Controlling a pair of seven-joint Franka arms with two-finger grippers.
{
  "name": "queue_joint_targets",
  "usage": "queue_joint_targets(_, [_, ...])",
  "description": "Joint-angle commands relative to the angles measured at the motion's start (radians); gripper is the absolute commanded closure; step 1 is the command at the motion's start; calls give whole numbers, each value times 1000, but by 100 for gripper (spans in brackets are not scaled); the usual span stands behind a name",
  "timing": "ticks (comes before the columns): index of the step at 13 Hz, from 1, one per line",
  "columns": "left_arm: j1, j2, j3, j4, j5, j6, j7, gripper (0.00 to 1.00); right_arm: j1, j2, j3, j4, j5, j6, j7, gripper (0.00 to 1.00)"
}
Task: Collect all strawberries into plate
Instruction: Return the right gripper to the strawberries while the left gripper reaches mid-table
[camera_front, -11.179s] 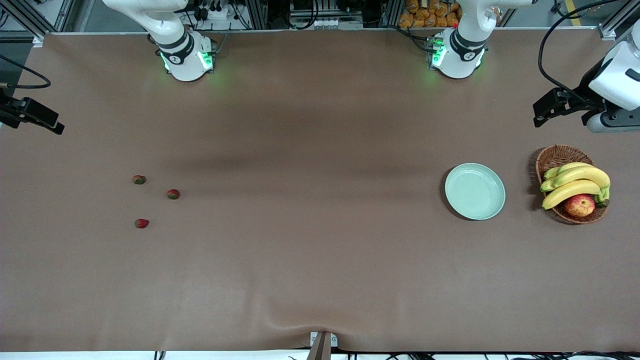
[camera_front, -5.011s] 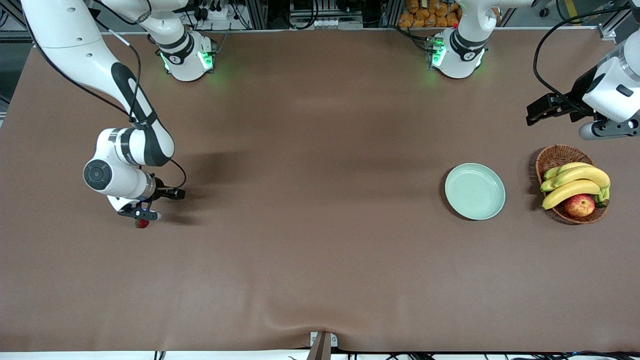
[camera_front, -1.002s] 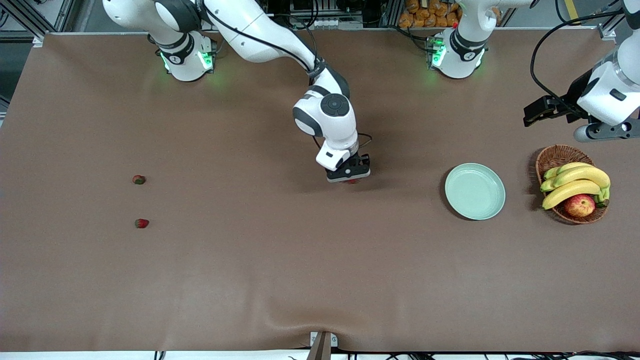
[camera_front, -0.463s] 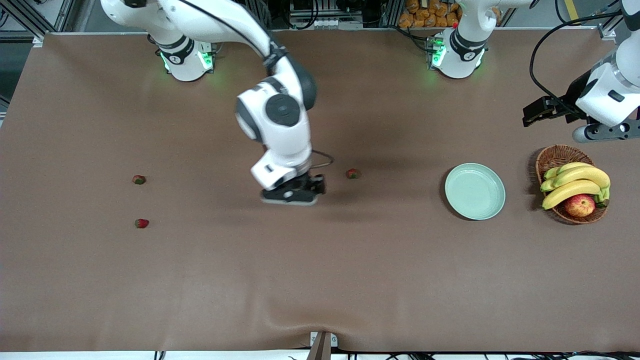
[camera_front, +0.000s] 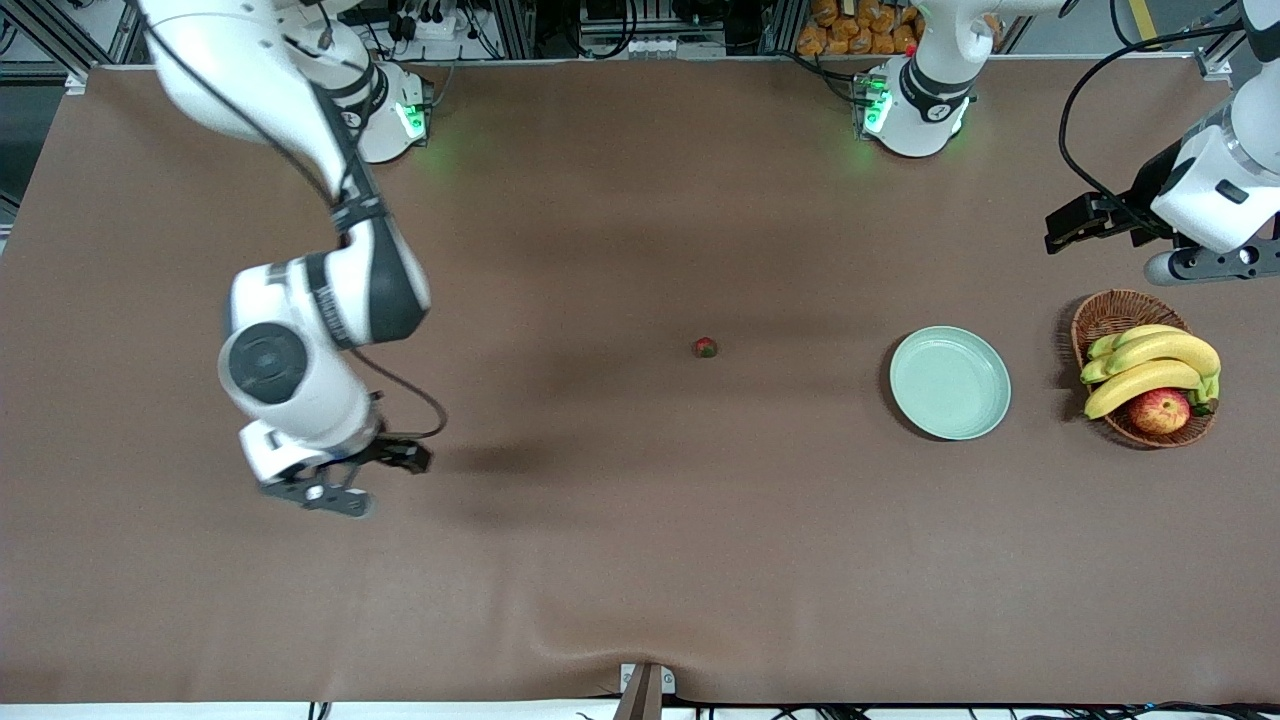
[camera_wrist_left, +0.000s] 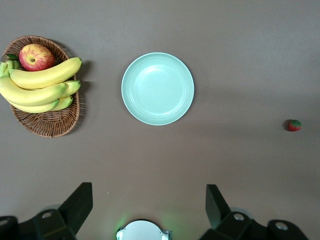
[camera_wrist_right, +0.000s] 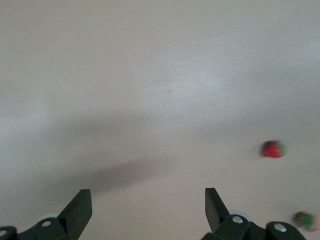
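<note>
One strawberry (camera_front: 705, 347) is lying on the tabletop (camera_front: 640, 550) between the arms, well short of the empty mint-green plate (camera_front: 950, 383); two more strawberries (camera_wrist_right: 273, 149) are showing in the right wrist view. The right gripper (camera_front: 345, 480) is hanging wide open and empty over the tabletop toward the right arm's end. The left gripper (camera_front: 1085, 222) is waiting, open and empty. Each berry is probably light, small and prone to rolling, so pinching gently across its red body looks best.

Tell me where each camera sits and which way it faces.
Front: high across the table, facing both bases; both arms show, right end effector open at its arm's end.
Left wrist: on the left end effector, up over its arm's end, looking down on plate, basket, one strawberry; its open fingers show.
Right wrist: looks down on two strawberries; own fingers show.
Shared: front and left wrist show plate, basket, that strawberry.
</note>
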Motion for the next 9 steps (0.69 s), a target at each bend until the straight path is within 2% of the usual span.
queue_joint_targets(1, [1,-28,-5,-23,-8,14,-10,0,-108,-22,14,-73,-13,16,-147,0])
queue_joint_targets(5, [-1,-14,-45,-26,-11,55,-43,0,-231,26,15,-108,-10,88,-387,0])
queue_joint_targets(7, [-2,23,-97,-27,-11,98,-107,0,-254,24,15,-227,-8,230,-452,0])
queue_joint_targets(9, [-8,84,-181,-20,-10,161,-199,0,-263,26,17,-319,-7,362,-470,0])
